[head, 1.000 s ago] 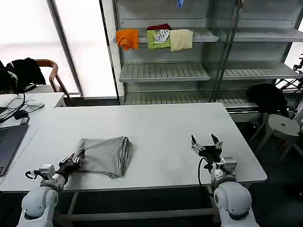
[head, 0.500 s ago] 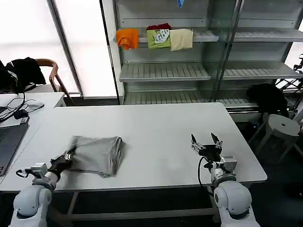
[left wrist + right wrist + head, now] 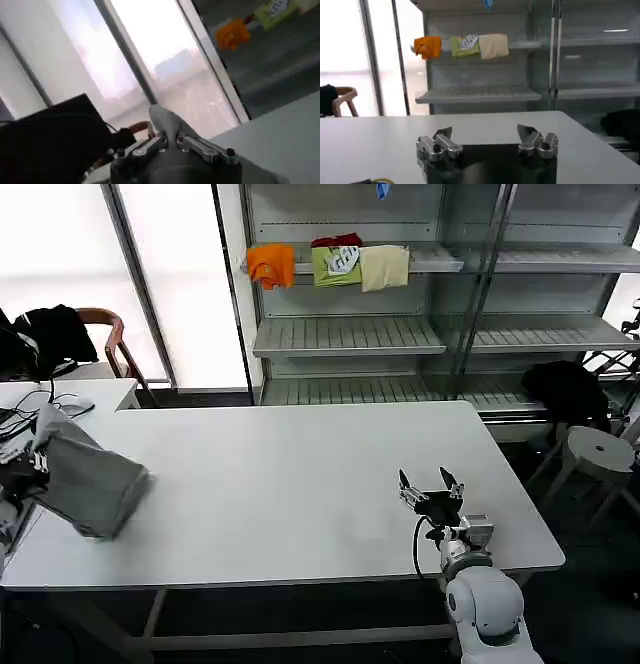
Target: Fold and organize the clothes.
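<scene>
The folded grey shirt (image 3: 88,481) hangs in the left pincer (image 3: 172,145), whose fingers are clenched on a fold of the cloth at the far left edge of the tabletop (image 3: 300,484). The bundle's lower end is over the tabletop, in from that edge. No print or writing shows on it. The right pincer (image 3: 430,494) rests well away near the front right edge, fingers spread and holding nothing. Between the two pincers the white tabletop is bare. On a shelf (image 3: 345,336) beyond, the green cloth (image 3: 337,266) bears white lettering too small to read.
</scene>
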### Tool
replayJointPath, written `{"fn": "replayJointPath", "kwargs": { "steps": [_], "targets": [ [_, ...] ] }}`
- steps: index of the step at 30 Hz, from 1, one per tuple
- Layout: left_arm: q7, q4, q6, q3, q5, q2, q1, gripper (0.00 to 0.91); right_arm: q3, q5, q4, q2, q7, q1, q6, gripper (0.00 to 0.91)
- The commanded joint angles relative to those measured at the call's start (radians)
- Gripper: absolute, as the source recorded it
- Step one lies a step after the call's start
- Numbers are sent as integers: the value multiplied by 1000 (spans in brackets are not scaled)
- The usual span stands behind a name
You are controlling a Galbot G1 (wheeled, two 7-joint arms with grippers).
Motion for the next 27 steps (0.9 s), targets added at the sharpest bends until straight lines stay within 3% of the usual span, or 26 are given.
{"fn": "replayJointPath", "kwargs": {
  "steps": [1, 6, 7, 11, 14, 22, 27],
  "targets": [
    [57, -114, -62, 11, 142, 13, 7, 20, 16, 3, -16, -5, -4, -18, 18, 907],
    [41, -107, -137, 117, 263, -177, 99, 30, 40, 8, -32, -13, -7, -36, 34, 907],
    [21, -96, -152, 166, 297, -250, 122, 30, 44, 9, -35, -17, -7, -39, 37, 907],
    [-19, -89, -165, 301, 318, -367, 161, 30, 61, 14, -40, -27, -6, -39, 36, 907],
    [-35, -122, -134, 368, 287, -408, 164, 30, 69, 16, -40, -33, -5, -36, 34, 907],
    [-95, -195, 45, 532, 139, -421, 111, 30, 80, 23, -53, -35, -4, -26, 33, 907],
    [-144, -148, 87, 646, 151, -460, 36, 30, 78, 27, -59, -41, -3, -15, 30, 907]
  ]
}}
